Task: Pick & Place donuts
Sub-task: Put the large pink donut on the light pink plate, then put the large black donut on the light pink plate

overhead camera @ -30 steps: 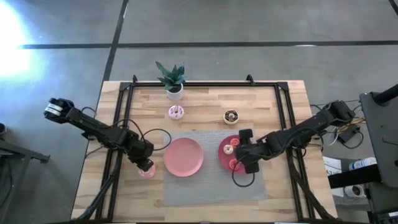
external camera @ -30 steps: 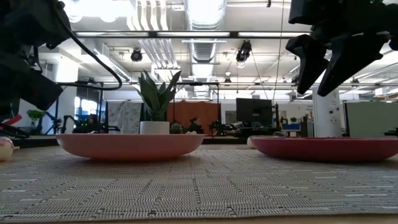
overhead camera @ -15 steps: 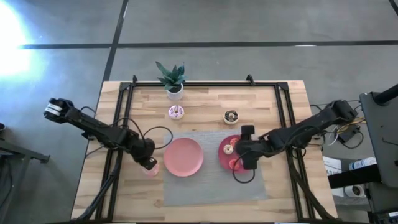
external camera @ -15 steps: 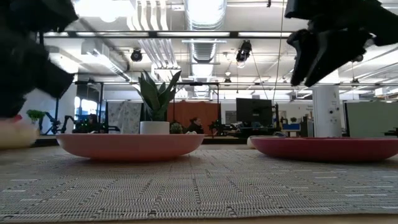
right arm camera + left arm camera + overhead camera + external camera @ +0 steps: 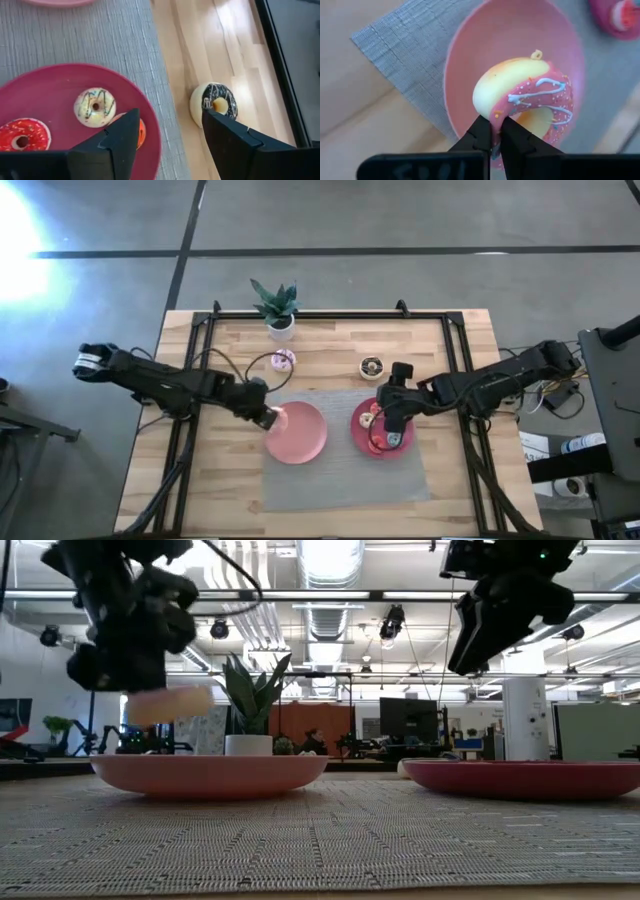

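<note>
The step in hand is a carry: the left gripper (image 5: 492,134) holds the pink donut (image 5: 527,102) by its rim, fingers closed on it, and hangs over the far-left edge of the light pink plate (image 5: 300,435). In the low view the donut (image 5: 170,703) is clearly above the plate's rim (image 5: 210,762), not touching it. Judging from this, the next move should bring the donut a little further toward the middle of the plate, then lower it and open the fingers — a release at the edge could let it roll off onto the woven mat (image 5: 340,480).

The light pink plate looks bare, so there is free room all over it. The plant pot (image 5: 281,326) and the white-pink sprinkled donut (image 5: 284,360) lie beyond the plate, toward the far side of the table, well apart from the carrying path.

The right gripper (image 5: 170,127) is over the far edge of the darker plate (image 5: 360,418), which sits just to the right of the light pink plate. Its fingers are spread open and hold nothing. On this darker plate lie a yellow donut (image 5: 95,107), a red donut (image 5: 22,135) and an orange donut (image 5: 140,132). The chocolate-topped donut (image 5: 214,102) rests on the bare wood just beside that plate's rim — it seems the likely next target, with open wood around it
</note>
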`<state>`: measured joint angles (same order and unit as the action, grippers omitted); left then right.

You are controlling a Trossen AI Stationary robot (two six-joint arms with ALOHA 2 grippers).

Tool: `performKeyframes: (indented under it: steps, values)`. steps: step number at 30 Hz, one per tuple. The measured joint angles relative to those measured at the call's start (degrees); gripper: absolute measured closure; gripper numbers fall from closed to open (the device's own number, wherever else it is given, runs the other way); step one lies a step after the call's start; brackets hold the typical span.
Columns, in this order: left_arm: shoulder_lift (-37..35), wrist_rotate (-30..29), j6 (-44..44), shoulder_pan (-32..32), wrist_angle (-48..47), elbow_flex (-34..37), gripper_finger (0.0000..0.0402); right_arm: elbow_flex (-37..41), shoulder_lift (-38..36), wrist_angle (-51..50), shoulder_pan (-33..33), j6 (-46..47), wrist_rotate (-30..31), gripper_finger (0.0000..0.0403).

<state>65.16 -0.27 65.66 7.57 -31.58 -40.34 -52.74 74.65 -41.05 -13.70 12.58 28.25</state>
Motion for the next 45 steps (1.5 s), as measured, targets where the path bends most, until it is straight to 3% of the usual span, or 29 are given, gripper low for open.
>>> performKeyframes:
  steps: [10,15,21,25,31,36,45]
  values:
    - [14.5,9.0,-2.9,-1.0,5.7,0.1,0.04,0.0,-0.5,0.9,0.4,5.6,-0.2,0.0196]
    - [16.9,9.2,-3.2,-1.0,6.1,-1.8,0.0368,-0.2,-0.5,1.0,1.8,12.6,-0.3,0.0195]
    - [15.7,8.8,-5.0,-1.0,5.5,-5.9,0.0301,-0.2,-0.5,0.9,8.3,17.0,-5.8,0.0195]
    - [13.5,9.6,-6.8,-1.0,1.1,-8.2,0.0275,-0.2,-0.5,-2.6,16.3,22.2,-6.8,0.0195]
    - [11.3,9.7,-6.4,-1.0,-5.2,-8.8,0.0269,0.1,0.0,-0.4,28.8,22.8,-12.8,0.0195]
    - [8.2,9.3,-4.1,-0.6,-5.3,-8.9,0.0268,0.3,5.1,3.1,38.4,20.5,-24.3,0.0195]
    - [3.1,3.3,-2.2,-0.3,-5.3,-11.7,0.0268,0.4,16.6,8.1,40.6,15.3,-25.3,0.0195]
